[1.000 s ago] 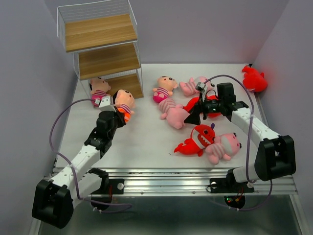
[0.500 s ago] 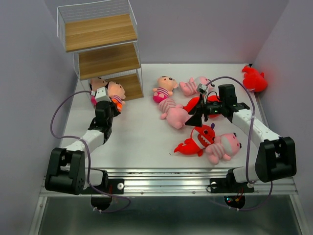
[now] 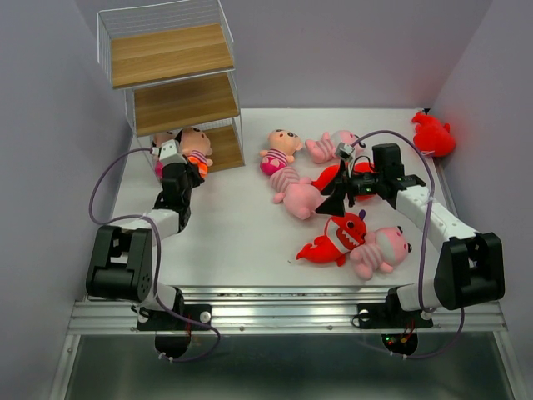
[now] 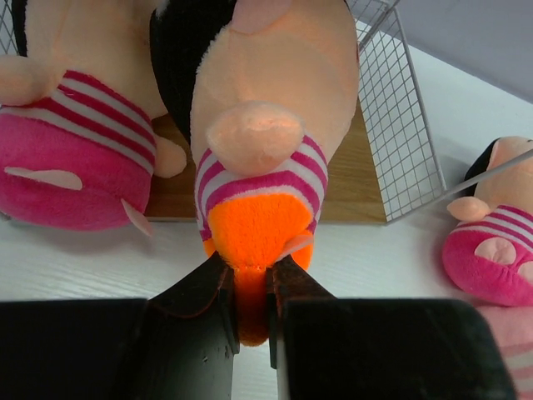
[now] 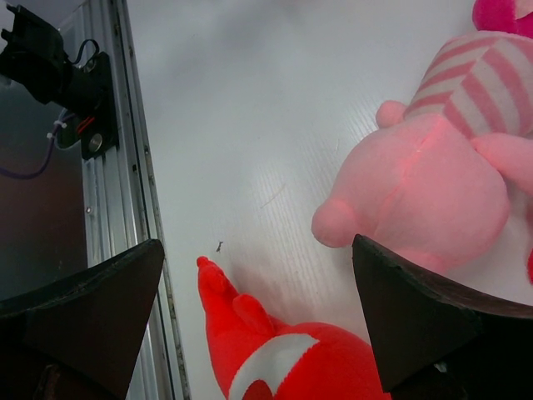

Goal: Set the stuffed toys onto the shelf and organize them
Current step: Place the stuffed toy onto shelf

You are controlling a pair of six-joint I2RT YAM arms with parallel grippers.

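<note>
Doll (image 4: 266,125) clenched in left pincer (image 4: 250,275) leans at the bottom board (image 3: 221,148) of the shelf (image 3: 171,54); right pincer (image 5: 256,243) gapes wide.

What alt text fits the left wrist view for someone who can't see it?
The left hand pinches the orange bottom of a striped doll, holding it up in front of the shelf. A second doll is close at its left, and a third doll lies at right.

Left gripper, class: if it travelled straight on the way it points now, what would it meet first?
Likely the shelf's bottom board, just beyond the doll the left gripper holds; a second doll sits close beside that path, depth unclear.
</note>
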